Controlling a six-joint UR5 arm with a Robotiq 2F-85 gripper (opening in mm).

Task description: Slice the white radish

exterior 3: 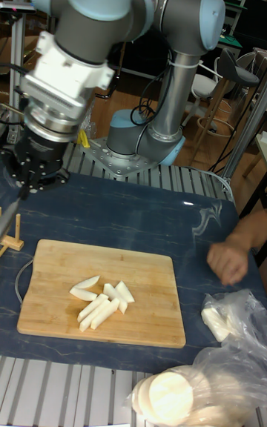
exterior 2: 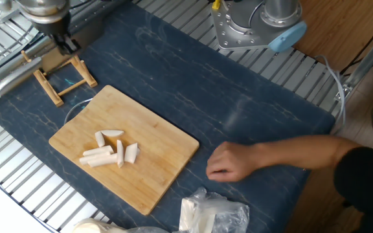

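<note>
Fixed view, white radish [exterior 2: 111, 149] cut in sticks on wooden board [exterior 2: 154, 145], gripper [exterior 2: 65, 44] up by wooden stand [exterior 2: 60, 76], jaws too hidden to tell, person's hand [exterior 2: 228, 162] over blue mat [exterior 2: 193, 84].
</note>
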